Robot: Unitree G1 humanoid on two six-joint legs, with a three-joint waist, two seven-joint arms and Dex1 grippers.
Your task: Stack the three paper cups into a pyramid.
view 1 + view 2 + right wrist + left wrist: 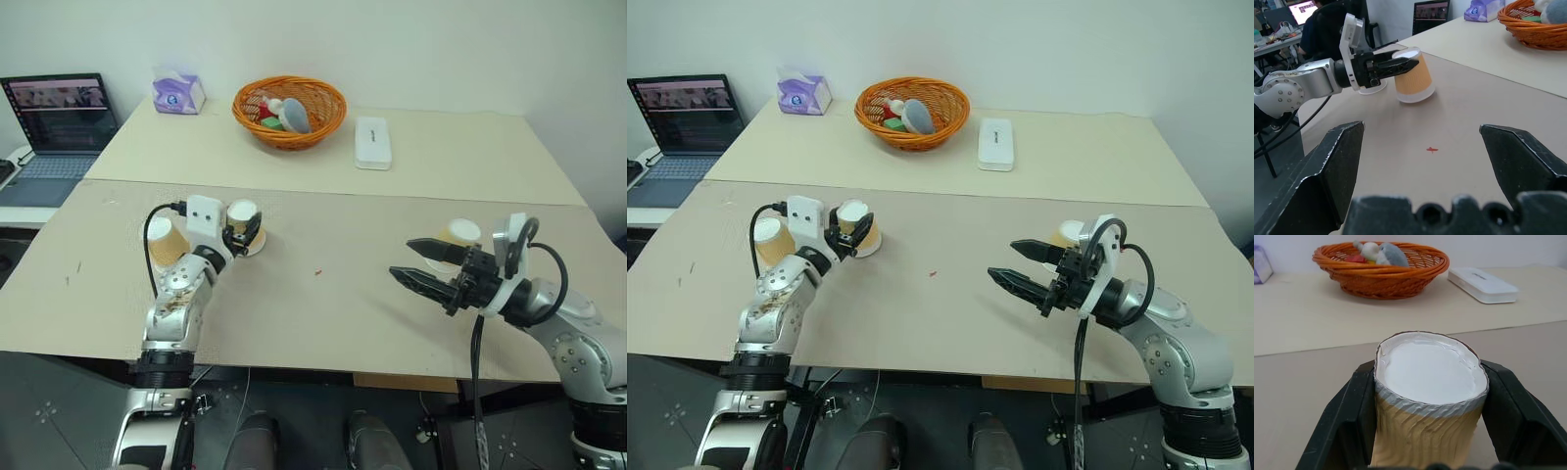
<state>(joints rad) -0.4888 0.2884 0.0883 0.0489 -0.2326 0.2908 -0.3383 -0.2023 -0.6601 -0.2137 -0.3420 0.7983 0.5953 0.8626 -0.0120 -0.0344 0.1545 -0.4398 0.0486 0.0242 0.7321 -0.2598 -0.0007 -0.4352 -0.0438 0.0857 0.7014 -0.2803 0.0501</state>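
Clamped on either side of an upside-down paper cup, the left gripper holds it tilted, one edge of its rim off the tan table, while the right gripper hangs over the table's right part with its fingers spread wide and nothing between them. A second cup stands just beside the left wrist, and a third cup sits just behind the right gripper. Farther back lie a white case and an orange wicker basket.

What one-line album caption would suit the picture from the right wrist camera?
Across the table, the left claw grips an upside-down paper cup, framed by the open right claw.
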